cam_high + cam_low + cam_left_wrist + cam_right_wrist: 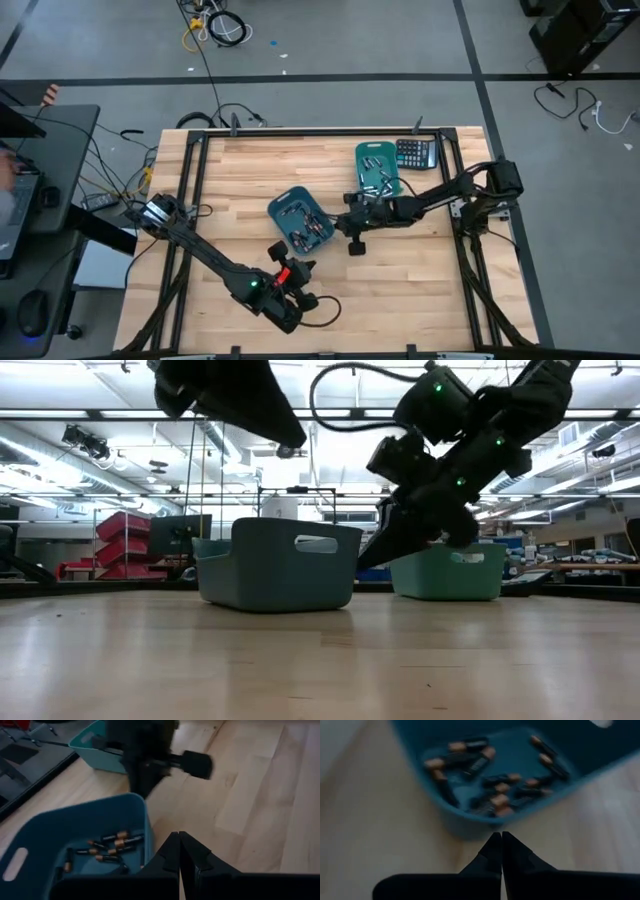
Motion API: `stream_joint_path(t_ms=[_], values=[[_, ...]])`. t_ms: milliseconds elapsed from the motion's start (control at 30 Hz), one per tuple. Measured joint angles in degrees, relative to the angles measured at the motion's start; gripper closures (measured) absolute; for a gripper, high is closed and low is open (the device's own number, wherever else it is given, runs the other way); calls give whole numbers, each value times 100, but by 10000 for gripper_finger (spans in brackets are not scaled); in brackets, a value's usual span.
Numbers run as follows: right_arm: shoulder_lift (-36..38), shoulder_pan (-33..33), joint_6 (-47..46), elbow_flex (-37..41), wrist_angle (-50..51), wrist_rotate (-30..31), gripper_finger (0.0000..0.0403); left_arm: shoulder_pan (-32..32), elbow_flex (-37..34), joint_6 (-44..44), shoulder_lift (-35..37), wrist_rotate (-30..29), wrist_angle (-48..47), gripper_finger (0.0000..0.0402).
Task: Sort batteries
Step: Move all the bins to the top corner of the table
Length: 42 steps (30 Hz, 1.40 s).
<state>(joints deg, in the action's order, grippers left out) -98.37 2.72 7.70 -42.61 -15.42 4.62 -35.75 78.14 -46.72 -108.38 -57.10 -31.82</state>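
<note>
On the light wooden table [400, 290] stand two teal plastic bins with handle slots, and the small cylindrical batteries are spread between them: the near teal bin [300, 219], close to the middle of the table, holds dark cells with copper-coloured ends [495, 790], while the far teal bin [378, 168], next to a black calculator [415, 153] at the far edge, holds mostly silvery-grey cells [377, 176]. This split suggests that one bin is meant for each kind, so the sorting looks already well advanced, though it is not possible to tell if any cell lies in the wrong bin. The right gripper [352, 224] hangs just beside the near bin, on the side towards the far bin, and its wrist camera looks down over the rim onto the dark cells; its two dark fingers [492, 851] are pressed together with nothing between them, so it carries no battery. Probably it is placed there to reach into this bin or because it is travelling between the two bins. The left gripper [290, 272] waits near the front of the table, just in front of the near bin, its fingers [172, 855] also closed on nothing. Its position keeps it out of the way of the right arm.
</note>
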Motion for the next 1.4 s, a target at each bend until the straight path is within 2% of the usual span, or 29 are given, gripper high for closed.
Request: stream_joint_path(t_ms=[167, 500, 733, 933, 1267, 1400], values=[[1, 390, 34, 0, -140, -209, 403, 0, 246, 19, 2, -3, -400, 401], [1, 802, 291, 0, -575, 167, 403, 2, 99, -194, 0, 266, -506, 401], [27, 800, 280, -2, -177, 173, 403, 0, -352, -194, 9, 1139, 64, 401], [217, 805, 138, -2, 486, 175, 403, 27, -1015, -196, 7, 721, 777, 401], [545, 809, -118, -2, 997, 189, 403, 195, -1700, -1025, 7, 520, 724, 402], [545, 813, -307, -2, 1074, 192, 403, 201, -1801, -1224, 7, 404, 401, 401]])
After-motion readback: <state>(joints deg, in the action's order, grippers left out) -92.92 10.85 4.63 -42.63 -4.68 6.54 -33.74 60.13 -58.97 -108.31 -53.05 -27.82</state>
